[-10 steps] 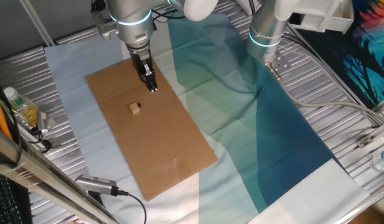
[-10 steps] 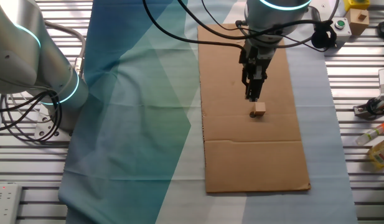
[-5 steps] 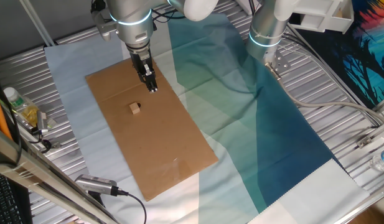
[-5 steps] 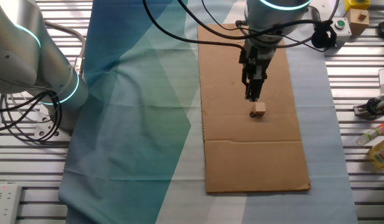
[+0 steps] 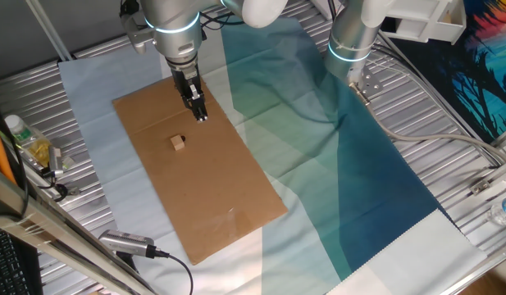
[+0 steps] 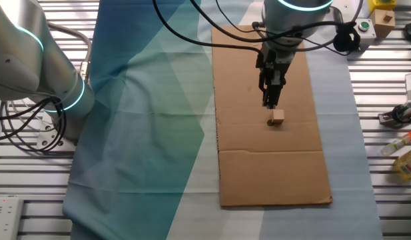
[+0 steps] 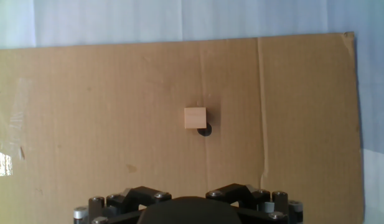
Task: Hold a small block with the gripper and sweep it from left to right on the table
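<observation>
The small tan block [image 5: 179,142] lies free on the brown cardboard [image 5: 211,188] on the cloth-draped table [image 5: 23,82]. My black gripper [image 5: 201,115] hangs above the cardboard, a short way behind and to the right of the block, not touching it. Its tip looks narrow, but the fingers are fully open, with nothing between them. In the other fixed view the gripper [image 6: 270,103] hovers well above the table, off to one side of the block [image 6: 278,117]. In the hand view the block [image 7: 195,117] sits mid-frame on the cardboard [image 7: 86,124]; only the gripper's base [image 7: 185,210] shows at the bottom edge.
The idle silver arm [image 5: 351,41] stands at the back right on the metal slats beside the teal cloth [image 5: 351,164]; it also shows in the other fixed view [image 6: 32,60]. Bottles [image 5: 27,139] and a cabled device [image 5: 125,243] lie at the left edge. Small tools [image 6: 402,157] lie beside the cardboard.
</observation>
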`<state>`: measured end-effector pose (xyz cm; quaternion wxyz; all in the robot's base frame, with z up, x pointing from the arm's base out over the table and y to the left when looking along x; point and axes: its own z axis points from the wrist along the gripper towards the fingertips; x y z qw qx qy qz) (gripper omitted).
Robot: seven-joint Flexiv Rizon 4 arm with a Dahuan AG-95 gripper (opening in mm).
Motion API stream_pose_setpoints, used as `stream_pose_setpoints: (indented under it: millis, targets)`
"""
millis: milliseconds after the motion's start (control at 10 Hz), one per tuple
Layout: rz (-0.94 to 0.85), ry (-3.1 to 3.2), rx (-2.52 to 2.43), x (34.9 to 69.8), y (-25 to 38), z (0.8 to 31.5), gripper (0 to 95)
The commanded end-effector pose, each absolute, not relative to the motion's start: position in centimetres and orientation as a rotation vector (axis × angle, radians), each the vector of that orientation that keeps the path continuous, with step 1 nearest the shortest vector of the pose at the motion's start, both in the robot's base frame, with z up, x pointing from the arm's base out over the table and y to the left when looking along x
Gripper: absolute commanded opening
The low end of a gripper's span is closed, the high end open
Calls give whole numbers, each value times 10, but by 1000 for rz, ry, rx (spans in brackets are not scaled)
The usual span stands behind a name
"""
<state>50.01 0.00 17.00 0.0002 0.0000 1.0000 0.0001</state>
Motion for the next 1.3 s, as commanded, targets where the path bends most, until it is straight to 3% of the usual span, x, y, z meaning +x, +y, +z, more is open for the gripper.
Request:
stream_pose_setpoints:
  millis: [100,200,1300]
  targets:
    - [0,3142,0,500,0,170,950]
    - [-102,3066,-765,500,0,170,0]
    - [-107,3071,-763,500,0,171,0]
